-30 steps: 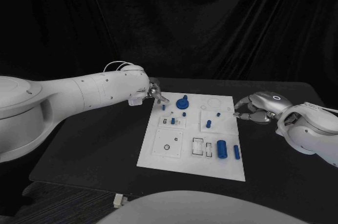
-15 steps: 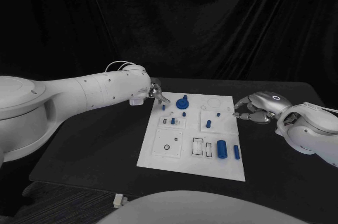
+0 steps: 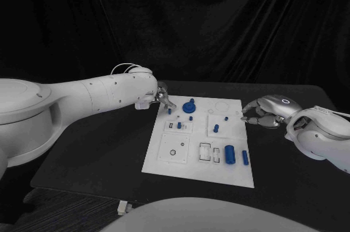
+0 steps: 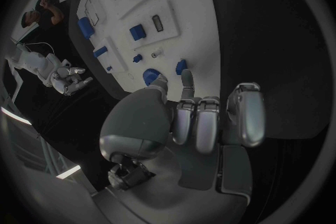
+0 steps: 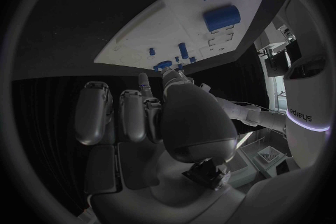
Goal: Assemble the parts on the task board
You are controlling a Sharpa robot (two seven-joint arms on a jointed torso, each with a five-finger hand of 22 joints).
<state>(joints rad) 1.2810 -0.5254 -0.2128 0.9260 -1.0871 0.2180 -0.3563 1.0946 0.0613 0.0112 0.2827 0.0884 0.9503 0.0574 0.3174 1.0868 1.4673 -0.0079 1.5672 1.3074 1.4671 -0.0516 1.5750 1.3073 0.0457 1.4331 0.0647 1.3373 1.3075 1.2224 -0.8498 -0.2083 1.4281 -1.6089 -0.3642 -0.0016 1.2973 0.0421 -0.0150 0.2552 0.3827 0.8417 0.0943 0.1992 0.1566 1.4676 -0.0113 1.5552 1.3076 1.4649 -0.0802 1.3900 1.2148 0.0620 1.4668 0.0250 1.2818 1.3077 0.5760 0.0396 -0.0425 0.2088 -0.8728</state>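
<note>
The white task board [image 3: 201, 141] lies flat in the middle of the black bench [image 3: 95, 151], its long side running away from the robot. Several blue parts sit on it: a round knob [image 3: 189, 107] with a peg standing up near the far edge, a small peg [image 3: 170, 111] just beside the board's far left corner, a few short pegs [image 3: 178, 125] in the middle rows, and two larger cylinders [image 3: 229, 154] lying side by side near the near right corner.

The left hand [image 3: 159, 97] hangs over the far left corner of the board, fingers [image 4: 198, 123] curled together and pointing down toward the small peg. In the left wrist view the fingertips lie close to that peg and the knob, but I cannot tell whether they pinch anything or only touch it.

The right hand [image 3: 264, 113] rests just off the board's right edge, about level with the middle rows. Its fingers [image 5: 133, 115] are curled inward with nothing visible between them, apart from the board's parts.
</note>
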